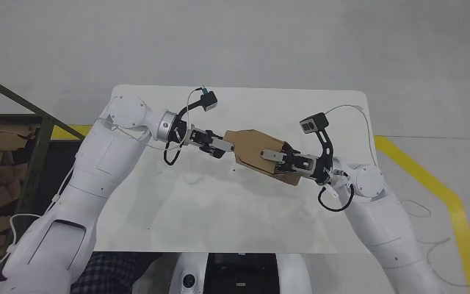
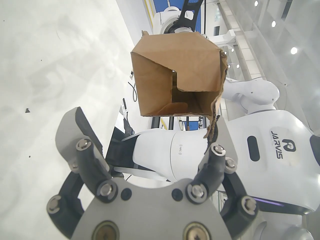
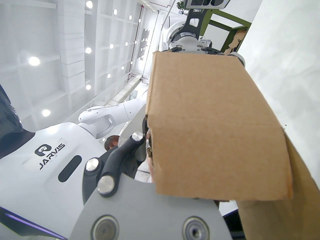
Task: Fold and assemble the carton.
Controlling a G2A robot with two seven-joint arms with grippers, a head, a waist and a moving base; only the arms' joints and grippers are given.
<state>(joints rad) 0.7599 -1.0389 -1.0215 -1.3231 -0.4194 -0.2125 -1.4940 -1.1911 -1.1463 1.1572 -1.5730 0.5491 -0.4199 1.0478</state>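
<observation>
A brown carton (image 1: 253, 149) is held above the middle of the white table (image 1: 183, 213). My right gripper (image 1: 275, 156) is shut on its wall at the end nearer the right arm, with one finger lying on the top face. In the right wrist view the carton (image 3: 212, 126) covers most of that gripper, and one dark finger (image 3: 130, 143) shows beside it. My left gripper (image 2: 150, 128) stands open just short of the other end of the carton (image 2: 175, 76). That end is partly closed by folded flaps. A ragged flap edge (image 2: 212, 126) reaches down to one left finger (image 2: 217, 148).
A green metal rack (image 1: 22, 140) holding flat cardboard stands off the table's left side. A yellow floor line (image 1: 411, 169) runs past the right side. Bare table surface lies in front of and behind the carton.
</observation>
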